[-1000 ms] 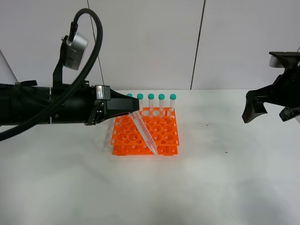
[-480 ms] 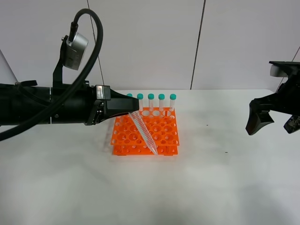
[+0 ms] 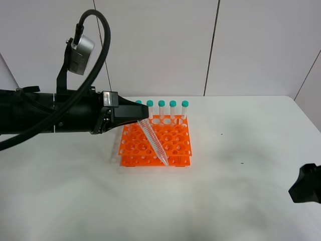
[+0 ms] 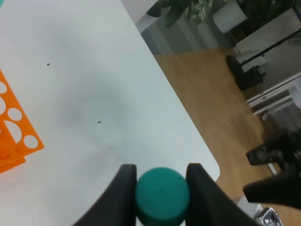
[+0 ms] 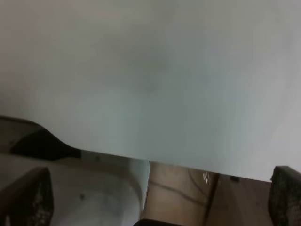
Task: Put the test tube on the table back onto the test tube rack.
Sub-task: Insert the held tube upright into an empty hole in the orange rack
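— Black left gripper: clamped on the teal cap of the slim clear plastic test tube.
— Axis?
— Slanted, pointed tip low over the bright orange plastic test tube rack, front edge. Right gripper spread, empty, well apart.

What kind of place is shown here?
Likely a robotics test room rather than a working lab: a white table with one orange test tube rack, and a wooden floor with potted plants beyond its edge.

The matte black left arm has a thick looping cable, silver-grey camera and black fingers.
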Robot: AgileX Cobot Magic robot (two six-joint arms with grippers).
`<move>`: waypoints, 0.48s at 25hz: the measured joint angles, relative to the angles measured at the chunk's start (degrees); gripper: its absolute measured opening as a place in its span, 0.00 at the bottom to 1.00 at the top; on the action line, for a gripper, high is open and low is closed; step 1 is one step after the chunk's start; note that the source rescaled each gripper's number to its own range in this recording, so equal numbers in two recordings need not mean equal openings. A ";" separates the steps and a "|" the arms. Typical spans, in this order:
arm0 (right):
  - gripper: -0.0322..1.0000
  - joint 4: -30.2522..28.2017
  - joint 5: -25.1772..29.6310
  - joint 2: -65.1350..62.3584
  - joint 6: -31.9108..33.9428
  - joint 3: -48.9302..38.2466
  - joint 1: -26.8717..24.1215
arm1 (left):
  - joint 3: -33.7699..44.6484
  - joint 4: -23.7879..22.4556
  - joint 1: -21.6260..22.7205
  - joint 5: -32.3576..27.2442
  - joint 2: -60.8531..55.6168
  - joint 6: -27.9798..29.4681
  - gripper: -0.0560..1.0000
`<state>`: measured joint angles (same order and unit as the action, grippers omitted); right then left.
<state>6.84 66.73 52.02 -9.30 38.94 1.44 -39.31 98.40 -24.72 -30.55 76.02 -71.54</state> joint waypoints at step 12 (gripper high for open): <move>1.00 -1.92 -7.24 -36.68 2.36 -10.27 0.00 | 0.00 0.00 0.00 0.02 0.00 0.00 0.06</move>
<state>4.91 59.49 15.33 -6.94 28.68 1.44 -39.31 98.40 -24.72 -30.53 76.02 -71.54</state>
